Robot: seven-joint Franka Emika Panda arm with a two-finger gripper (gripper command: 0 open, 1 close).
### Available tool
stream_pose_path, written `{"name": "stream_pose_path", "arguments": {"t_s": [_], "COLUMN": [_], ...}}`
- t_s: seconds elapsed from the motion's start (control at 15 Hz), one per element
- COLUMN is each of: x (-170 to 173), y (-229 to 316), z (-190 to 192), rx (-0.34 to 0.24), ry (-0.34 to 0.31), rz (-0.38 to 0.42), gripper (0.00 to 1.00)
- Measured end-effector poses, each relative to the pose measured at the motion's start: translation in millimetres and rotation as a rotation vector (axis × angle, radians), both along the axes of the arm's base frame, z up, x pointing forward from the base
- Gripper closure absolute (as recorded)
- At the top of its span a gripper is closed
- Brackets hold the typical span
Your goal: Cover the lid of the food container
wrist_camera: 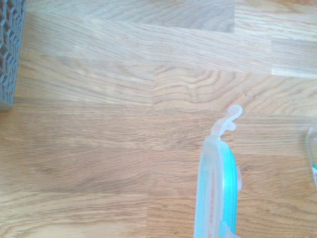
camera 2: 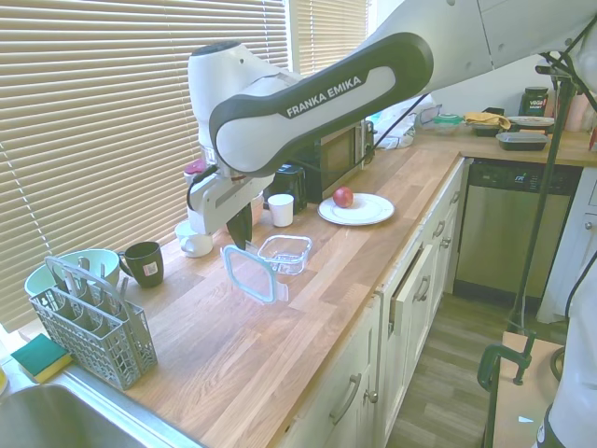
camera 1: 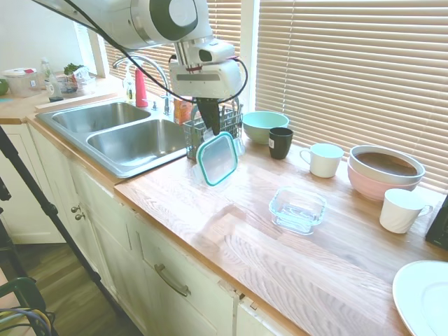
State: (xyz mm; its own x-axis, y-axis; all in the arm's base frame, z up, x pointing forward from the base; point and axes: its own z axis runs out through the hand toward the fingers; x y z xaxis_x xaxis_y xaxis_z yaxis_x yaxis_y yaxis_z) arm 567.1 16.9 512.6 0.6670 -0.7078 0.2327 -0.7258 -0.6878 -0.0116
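First exterior view showed you the gripper (camera 1: 211, 131) clamped on the top edge of the lid (camera 1: 217, 158), which hung on edge clear of the wooden counter (camera 1: 210, 231), with the food container (camera 1: 298, 208) sitting on that counter toward its four o'clock, well apart.

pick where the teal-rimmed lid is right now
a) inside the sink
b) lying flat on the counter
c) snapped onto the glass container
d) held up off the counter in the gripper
d: the gripper pinches the lid by its top edge, so it hangs clear of the wooden counter, while the food container sits open.
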Motion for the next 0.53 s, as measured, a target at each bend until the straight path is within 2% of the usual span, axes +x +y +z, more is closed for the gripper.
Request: {"name": "stream_pose_path", "arguments": {"t_s": [0.53], "x": [19], "y": [-48], "z": [-5], "rx": [0.015], "ry": [0.028], "rz": [-0.037], "gripper": [1.00]}}
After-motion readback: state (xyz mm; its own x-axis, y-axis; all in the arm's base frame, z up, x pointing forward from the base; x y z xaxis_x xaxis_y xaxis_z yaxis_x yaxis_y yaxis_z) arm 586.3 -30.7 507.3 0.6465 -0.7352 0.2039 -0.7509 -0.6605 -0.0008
